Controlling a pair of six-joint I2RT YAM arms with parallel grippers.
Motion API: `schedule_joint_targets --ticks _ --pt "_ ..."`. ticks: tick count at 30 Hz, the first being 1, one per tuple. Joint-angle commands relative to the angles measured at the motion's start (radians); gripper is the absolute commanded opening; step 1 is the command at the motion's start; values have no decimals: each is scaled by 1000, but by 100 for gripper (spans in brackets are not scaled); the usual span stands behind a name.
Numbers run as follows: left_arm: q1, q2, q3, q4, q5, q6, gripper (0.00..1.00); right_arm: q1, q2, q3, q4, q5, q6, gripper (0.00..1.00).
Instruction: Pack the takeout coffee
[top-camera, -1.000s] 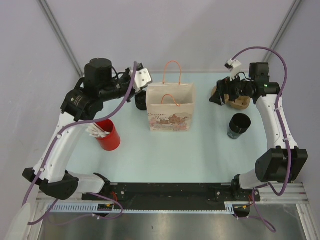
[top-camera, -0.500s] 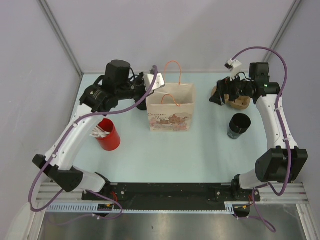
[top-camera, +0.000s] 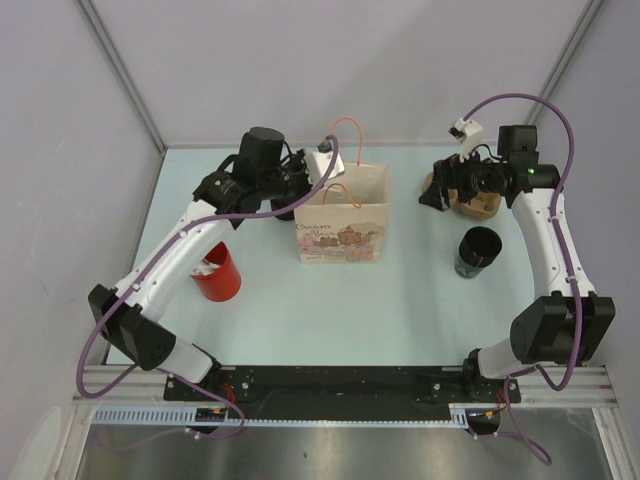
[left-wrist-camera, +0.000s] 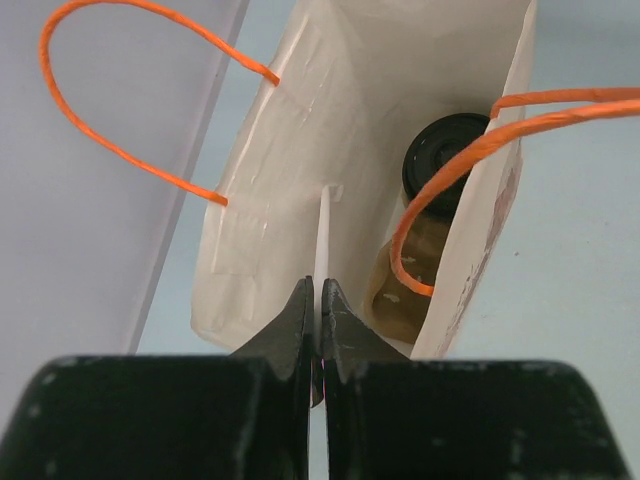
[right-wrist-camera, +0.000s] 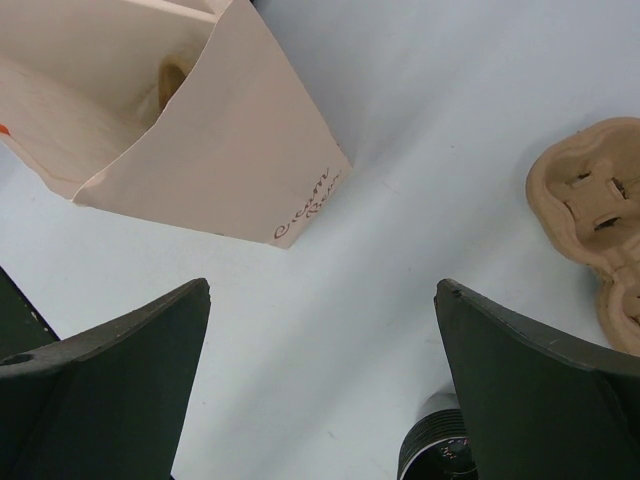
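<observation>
- Left fingers (left-wrist-camera: 304, 308) clenched on 1 thin white strip (left-wrist-camera: 324, 235), perhaps a packet, above the open paper bag (left-wrist-camera: 265, 190).
- Right fingers (right-wrist-camera: 140, 335) spread wide, empty, beside the cup carrier (right-wrist-camera: 590, 205).

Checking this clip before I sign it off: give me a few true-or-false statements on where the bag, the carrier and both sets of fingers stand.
1. The left fingers pinch a thin white item above the open paper bag. True.
2. The right fingers grip the pulp carrier. False: they stand wide open and hold nothing; the carrier lies on the table.
3. The paper bag lies flat on its side. False: it stands upright, mouth open.
4. A dark round lid shows inside the paper bag. True.
</observation>
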Motion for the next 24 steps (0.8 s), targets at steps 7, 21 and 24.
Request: schedule_joint_targets --ticks 7,21,24 --pt "-8 -34 -71 106 7 -23 8 11 21 -3 17 -14 -16 100" --pt "-8 -69 -67 134 -21 -40 59 11 21 -3 14 -22 -14 100" --pt "0 -82 -39 131 -37 -56 78 9 19 -3 15 -23 -13 100"
